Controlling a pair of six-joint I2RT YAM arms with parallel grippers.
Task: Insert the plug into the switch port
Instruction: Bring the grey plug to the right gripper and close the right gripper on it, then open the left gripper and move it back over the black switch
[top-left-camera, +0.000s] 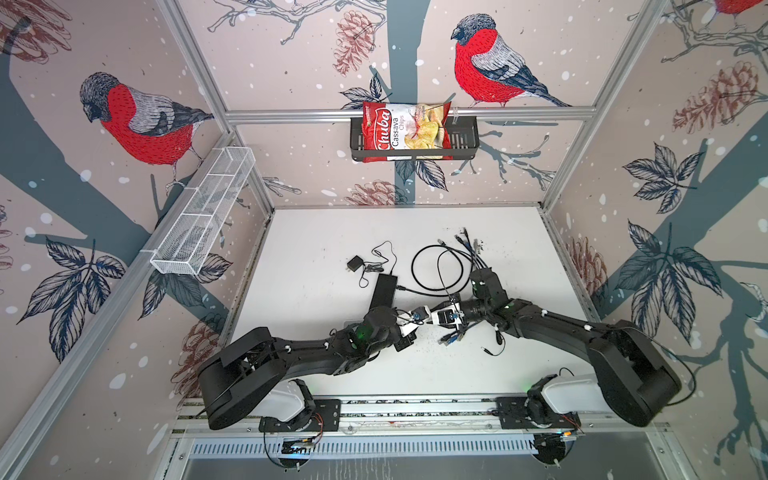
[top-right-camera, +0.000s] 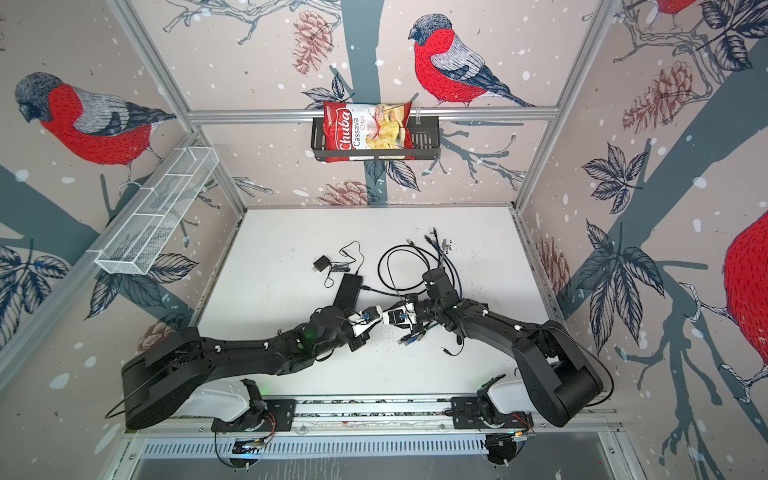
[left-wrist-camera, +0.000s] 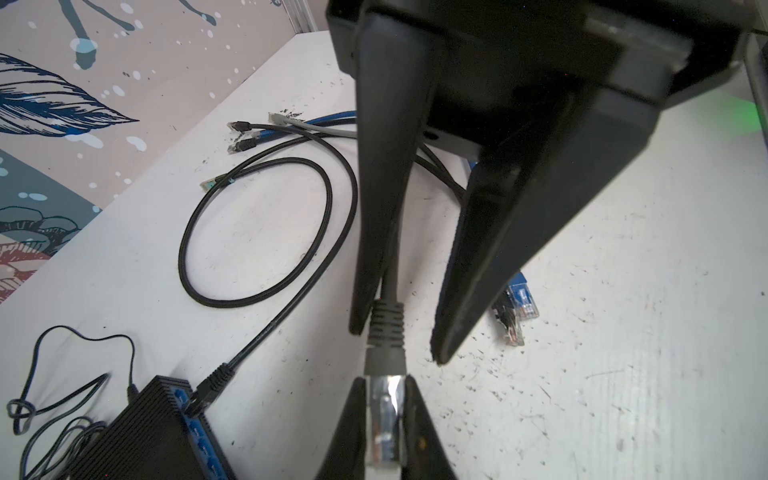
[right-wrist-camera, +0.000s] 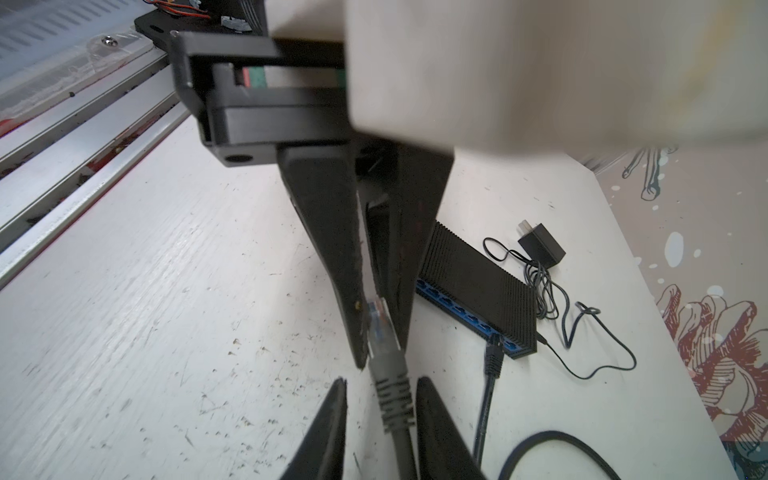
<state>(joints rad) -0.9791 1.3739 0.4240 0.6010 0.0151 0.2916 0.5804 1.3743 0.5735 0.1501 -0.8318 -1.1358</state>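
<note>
we see plug (left-wrist-camera: 385, 415) clenched in left hand (left-wrist-camera: 384, 382), near switch (left-wrist-camera: 141, 432), not yet plugged in | right hand (right-wrist-camera: 381, 382) released, straddling its cable (right-wrist-camera: 405, 453) | we judge: pickup done, aligning and insertion remain

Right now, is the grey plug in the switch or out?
Out. The left gripper pinches the grey plug apart from the switch; only a black cable sits in a port.

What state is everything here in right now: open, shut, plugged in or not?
left gripper: shut on the gray plug.
right gripper: open, jaws either side of the gray cable.
gray plug: held, not inserted.
switch: one black cable plugged in; other visible ports free.
power adapter: lying loose on the table.
</note>
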